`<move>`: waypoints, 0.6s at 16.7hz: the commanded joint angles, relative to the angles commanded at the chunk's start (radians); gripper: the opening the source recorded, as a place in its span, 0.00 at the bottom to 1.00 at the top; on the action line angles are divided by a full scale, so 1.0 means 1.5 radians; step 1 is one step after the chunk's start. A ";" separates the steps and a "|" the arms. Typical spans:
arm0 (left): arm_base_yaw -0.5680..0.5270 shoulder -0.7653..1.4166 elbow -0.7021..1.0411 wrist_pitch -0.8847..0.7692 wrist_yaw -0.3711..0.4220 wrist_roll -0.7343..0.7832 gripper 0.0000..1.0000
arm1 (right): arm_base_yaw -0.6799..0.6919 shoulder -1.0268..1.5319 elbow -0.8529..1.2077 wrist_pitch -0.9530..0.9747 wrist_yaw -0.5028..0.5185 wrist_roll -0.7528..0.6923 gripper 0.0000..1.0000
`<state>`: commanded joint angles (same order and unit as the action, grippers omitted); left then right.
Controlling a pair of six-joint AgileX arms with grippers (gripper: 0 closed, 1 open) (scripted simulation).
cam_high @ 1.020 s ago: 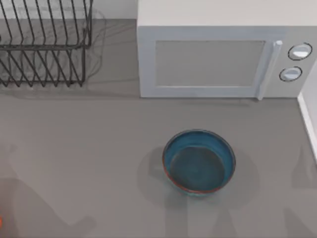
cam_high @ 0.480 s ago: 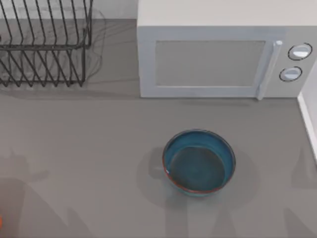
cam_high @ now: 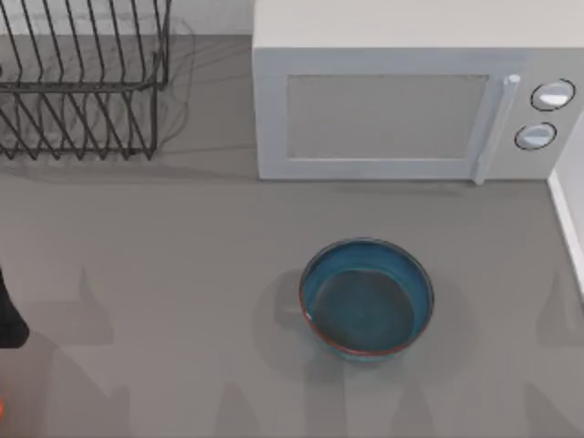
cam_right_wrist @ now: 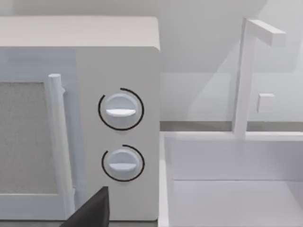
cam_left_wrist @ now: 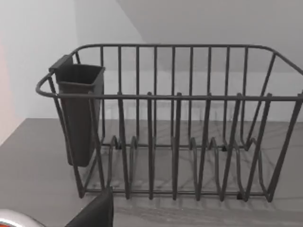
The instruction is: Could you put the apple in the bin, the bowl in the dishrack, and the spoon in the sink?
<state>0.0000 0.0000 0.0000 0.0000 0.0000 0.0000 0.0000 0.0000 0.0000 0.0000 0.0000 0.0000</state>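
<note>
Teal-blue bowl (cam_high: 367, 299) sits upright and empty on the grey tabletop (cam_high: 182, 274), near the front, right of centre. Nothing touches it, so I judge the bowl step as not done.

A sliver of red-orange at the top view's bottom-left edge (cam_high: 2, 409) may be the apple, too little of it to be sure. A dark piece of my left arm (cam_high: 9, 315) pokes in at the left edge just above it.

Left gripper (cam_left_wrist: 94, 213): one dark finger at the left wrist view's edge, facing the rack. I cannot tell if the jaws are apart or together. Right gripper (cam_right_wrist: 92, 210): same story, one dark finger, jaws state unknown, facing the white microwave (cam_high: 411, 100) and the white sink (cam_right_wrist: 236, 189) beside it.

Far back left, the black wire dishrack (cam_high: 82, 82) holds no bowl, only its dark cutlery cup (cam_left_wrist: 79, 113). The sink basin looks bare, so the spoon step looks undone too.
</note>
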 joint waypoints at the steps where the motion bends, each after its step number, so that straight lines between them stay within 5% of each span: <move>1: 0.000 0.000 0.000 0.000 0.000 0.000 1.00 | 0.000 0.000 0.000 0.000 0.000 0.000 1.00; 5: -0.007 0.020 0.018 -0.016 -0.005 -0.001 1.00 | 0.000 0.000 0.000 0.000 0.000 0.000 1.00; 10: -0.108 0.188 0.160 -0.123 -0.005 -0.021 1.00 | 0.000 0.000 0.000 0.000 0.000 0.000 1.00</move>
<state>-0.1626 0.2813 0.2395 -0.1848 -0.0072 -0.0322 0.0000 0.0000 0.0000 0.0000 0.0000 0.0000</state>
